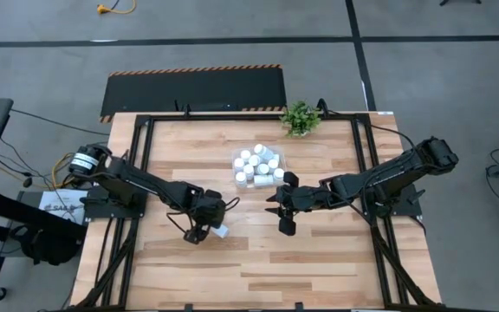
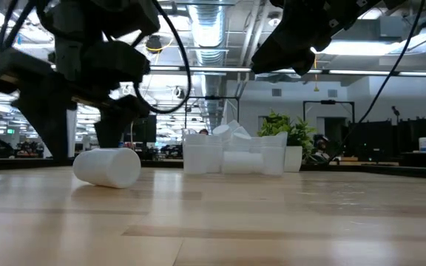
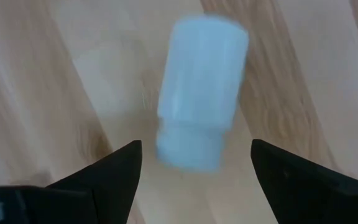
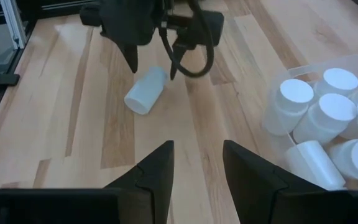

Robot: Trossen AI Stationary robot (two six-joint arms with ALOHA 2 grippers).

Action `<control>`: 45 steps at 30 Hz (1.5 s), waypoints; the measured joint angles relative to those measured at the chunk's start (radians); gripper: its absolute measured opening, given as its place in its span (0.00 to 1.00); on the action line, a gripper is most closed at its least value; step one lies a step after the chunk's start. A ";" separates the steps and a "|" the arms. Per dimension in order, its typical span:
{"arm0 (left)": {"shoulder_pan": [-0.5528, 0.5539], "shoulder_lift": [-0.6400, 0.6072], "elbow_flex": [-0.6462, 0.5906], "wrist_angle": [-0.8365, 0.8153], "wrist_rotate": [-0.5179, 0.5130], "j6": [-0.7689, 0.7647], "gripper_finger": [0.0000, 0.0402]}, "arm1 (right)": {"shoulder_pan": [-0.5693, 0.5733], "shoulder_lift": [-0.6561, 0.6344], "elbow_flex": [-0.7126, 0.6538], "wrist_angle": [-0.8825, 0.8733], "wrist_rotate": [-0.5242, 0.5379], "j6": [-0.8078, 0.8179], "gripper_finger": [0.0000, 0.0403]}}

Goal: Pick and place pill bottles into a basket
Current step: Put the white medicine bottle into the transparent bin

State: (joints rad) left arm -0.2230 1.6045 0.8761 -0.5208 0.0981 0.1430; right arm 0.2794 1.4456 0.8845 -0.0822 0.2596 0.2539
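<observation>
I have the left gripper [image 1: 208, 230] low over the wooden table [image 1: 319, 260], its fingers [image 3: 114, 174] spread wide on either side of one pill bottle [image 1: 220, 230] that lies on its side on the wood, with clear gaps between the fingers and the bottle, so nothing is gripped. From table height that bottle [image 2: 108, 167] rests flat on the boards beneath the left arm, well apart from the basket [image 2: 231, 157]. The basket [image 1: 281, 161], a clear bin, sits toward the far middle of the table, near the small potted plant [image 1: 300, 118], and holds the rest of the pill bottles [image 4: 319, 121] packed together, some upright and some tipped. My right gripper [image 1: 284, 211] hangs just beside the basket's near edge, fingers partly open and holding nothing.
</observation>
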 joint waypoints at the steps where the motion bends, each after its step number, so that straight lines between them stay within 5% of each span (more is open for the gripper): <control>1: 0.000 0.008 0.000 0.016 0.002 0.000 0.73 | 0.000 0.000 0.000 -0.001 0.000 0.000 0.33; 27: 0.007 0.082 0.000 0.085 0.033 -0.010 0.71 | 0.000 0.000 0.001 -0.031 0.000 0.000 0.33; 45: 0.011 0.082 0.000 0.064 0.032 -0.007 0.40 | 0.000 0.000 0.001 -0.030 0.000 -0.001 0.33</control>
State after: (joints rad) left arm -0.2123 1.6867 0.8764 -0.4568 0.1304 0.1364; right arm 0.2791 1.4452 0.8852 -0.1123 0.2600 0.2532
